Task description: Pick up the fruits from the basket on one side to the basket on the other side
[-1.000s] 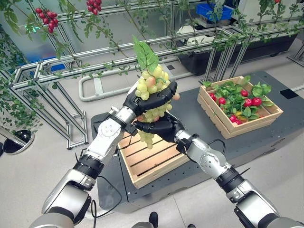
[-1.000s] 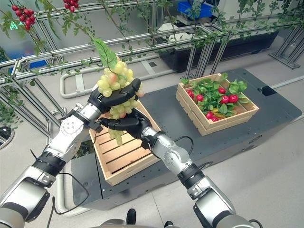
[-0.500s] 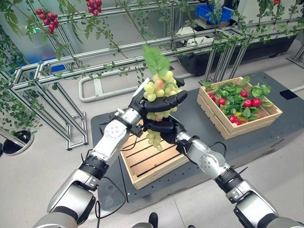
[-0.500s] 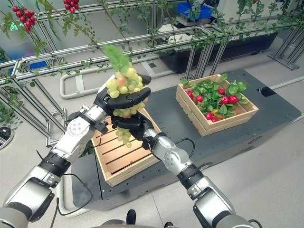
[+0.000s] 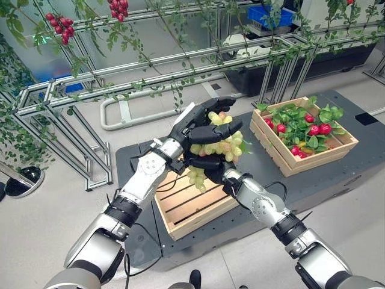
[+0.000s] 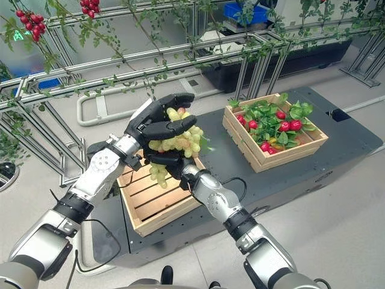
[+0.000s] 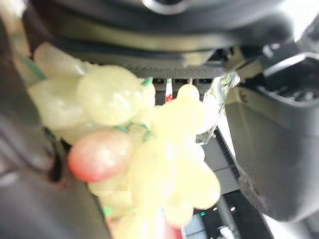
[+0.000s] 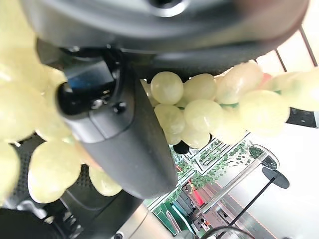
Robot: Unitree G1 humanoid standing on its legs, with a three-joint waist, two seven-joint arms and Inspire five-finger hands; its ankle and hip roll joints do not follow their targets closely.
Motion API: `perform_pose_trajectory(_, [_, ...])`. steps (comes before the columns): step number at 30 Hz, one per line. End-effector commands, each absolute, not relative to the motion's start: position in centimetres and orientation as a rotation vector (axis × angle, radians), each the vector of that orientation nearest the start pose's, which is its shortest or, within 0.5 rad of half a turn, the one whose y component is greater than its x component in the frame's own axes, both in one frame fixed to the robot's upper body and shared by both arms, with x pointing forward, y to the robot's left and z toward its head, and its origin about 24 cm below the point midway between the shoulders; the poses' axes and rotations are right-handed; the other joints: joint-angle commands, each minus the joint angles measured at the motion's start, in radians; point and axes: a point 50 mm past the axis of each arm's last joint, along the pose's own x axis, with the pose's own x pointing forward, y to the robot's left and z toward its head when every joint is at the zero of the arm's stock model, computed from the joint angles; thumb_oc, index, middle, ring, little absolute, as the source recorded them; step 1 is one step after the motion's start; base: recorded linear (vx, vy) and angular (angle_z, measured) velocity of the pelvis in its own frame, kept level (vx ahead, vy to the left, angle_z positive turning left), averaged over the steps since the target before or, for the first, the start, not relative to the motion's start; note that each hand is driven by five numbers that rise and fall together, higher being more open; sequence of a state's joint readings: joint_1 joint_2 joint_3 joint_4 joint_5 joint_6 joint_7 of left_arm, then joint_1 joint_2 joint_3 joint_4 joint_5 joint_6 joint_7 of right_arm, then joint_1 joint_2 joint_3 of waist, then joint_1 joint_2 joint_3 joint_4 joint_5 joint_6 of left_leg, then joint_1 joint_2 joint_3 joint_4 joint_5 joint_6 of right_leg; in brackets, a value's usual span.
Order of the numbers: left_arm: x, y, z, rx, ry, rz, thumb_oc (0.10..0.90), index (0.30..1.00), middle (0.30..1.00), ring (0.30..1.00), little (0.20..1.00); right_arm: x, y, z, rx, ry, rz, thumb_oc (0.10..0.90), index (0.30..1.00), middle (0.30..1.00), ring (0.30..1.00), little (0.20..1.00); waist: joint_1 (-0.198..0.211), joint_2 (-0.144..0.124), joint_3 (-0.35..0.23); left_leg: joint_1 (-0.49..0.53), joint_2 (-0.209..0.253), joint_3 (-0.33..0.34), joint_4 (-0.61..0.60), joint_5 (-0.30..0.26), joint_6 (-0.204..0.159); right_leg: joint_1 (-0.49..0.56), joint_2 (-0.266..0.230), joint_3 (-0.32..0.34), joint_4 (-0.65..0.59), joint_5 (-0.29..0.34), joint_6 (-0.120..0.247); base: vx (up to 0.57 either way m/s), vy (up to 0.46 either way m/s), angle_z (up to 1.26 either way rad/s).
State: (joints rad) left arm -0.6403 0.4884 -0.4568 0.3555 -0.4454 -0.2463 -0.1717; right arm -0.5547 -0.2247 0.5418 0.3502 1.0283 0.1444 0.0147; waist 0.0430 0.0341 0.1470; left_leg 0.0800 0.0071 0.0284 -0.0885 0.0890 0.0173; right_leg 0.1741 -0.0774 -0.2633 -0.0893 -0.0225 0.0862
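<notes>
A bunch of pale green grapes (image 5: 219,141) with several pinkish grapes hangs in the air above the far right corner of the empty wooden crate (image 5: 192,208). My left hand (image 5: 198,123) curls over the top of the bunch. My right hand (image 5: 207,165) cups it from below, with a few grapes dangling past it. The grapes (image 7: 149,169) press against the left palm in the left wrist view, and the right wrist view has the grapes (image 8: 199,109) draped round my thumb (image 8: 129,144). A second wooden crate (image 5: 313,150) to the right holds green leaves and red fruits (image 5: 317,128).
Both crates stand on a black platform (image 5: 252,135). Behind it run silver metal rails (image 5: 180,66) hung with leafy vines and red berry clusters (image 5: 60,27). A blue bin (image 5: 271,13) sits at the back right. Grey floor surrounds the platform.
The bunch has tipped from upright to lying sideways and dropped lower. Both hands shifted slightly right with it, and its leaf no longer stands up.
</notes>
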Motion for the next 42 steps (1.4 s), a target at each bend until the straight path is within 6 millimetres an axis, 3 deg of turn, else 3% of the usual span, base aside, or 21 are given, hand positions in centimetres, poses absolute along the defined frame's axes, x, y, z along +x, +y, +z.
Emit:
perform_pose_trajectory(1, [37.0,14.9,17.4,0.269,-0.374,-0.405,0.800,0.900,0.900,0.900,0.900,32.8,-3.6,14.3,0.693,-0.095,0.626,0.400,0.300,0.300,0.300,0.300,-0.003,-0.021,-0.130,0.039,0.033,0.023,0.001,-0.102,-0.032,-0.006,-0.052,-0.012,0.002,0.017,-0.040,-0.04,-0.011,-0.02])
perform_pose_trajectory(5, [37.0,15.2,17.2,0.271,-0.373,-0.391,0.800,0.900,0.900,0.900,0.900,32.9,-4.2,13.8,0.682,-0.093,0.601,0.400,0.300,0.300,0.300,0.300,-0.014,-0.021,-0.130,0.043,0.039,0.032,0.001,-0.102,-0.034,-0.009,-0.045,0.002,0.002,0.017,-0.044,-0.02,-0.005,-0.05])
perform_pose_trajectory(12, [36.4,15.3,16.7,0.156,-0.374,-0.401,0.800,0.900,0.900,0.900,0.900,33.0,-7.4,11.7,0.643,-0.072,0.515,0.400,0.300,0.300,0.300,0.300,-0.044,-0.026,-0.134,0.053,0.056,0.064,0.001,-0.102,-0.037,-0.019,-0.027,0.043,0.002,0.018,-0.051,-0.01,-0.014,-0.14])
perform_pose_trajectory(21, [35.9,17.2,15.4,0.106,-0.387,-0.090,0.800,0.900,0.900,0.900,0.900,32.6,-11.2,9.1,0.552,-0.021,0.404,0.400,0.300,0.300,0.300,0.300,-0.092,-0.043,-0.131,0.061,0.080,0.114,0.001,-0.099,-0.040,-0.043,-0.001,0.108,0.002,0.024,-0.059,-0.02,-0.028,-0.30])
perform_pose_trajectory(31, [36.0,17.3,15.7,0.115,-0.446,-0.024,0.800,0.900,0.900,0.900,0.900,31.9,-13.9,8.0,0.551,-0.021,0.347,0.400,0.300,0.300,0.300,0.300,-0.149,-0.045,-0.128,0.066,0.094,0.170,0.001,-0.102,-0.044,-0.067,0.015,0.159,0.002,0.032,-0.057,-0.01,-0.012,-0.24])
perform_pose_trajectory(36, [34.8,17.0,16.1,0.070,-0.520,-0.059,0.800,0.900,0.900,0.900,0.900,30.7,-15.7,7.9,0.547,-0.081,0.294,0.400,0.300,0.300,0.300,0.300,-0.174,-0.044,-0.123,0.070,0.101,0.199,0.001,-0.109,-0.044,-0.081,0.024,0.186,0.002,0.036,-0.056,0.04,-0.037,-0.17])
perform_pose_trajectory(42, [31.4,16.8,12.9,-0.051,-0.499,-0.168,0.800,0.900,0.900,0.900,0.900,28.2,-18.3,8.4,0.525,-0.158,0.279,0.400,0.300,0.300,0.300,0.300,-0.197,-0.062,-0.110,0.097,0.127,0.237,0.023,-0.091,-0.052,-0.076,0.062,0.233,0.008,0.028,-0.086,0.06,-0.113,-0.22])
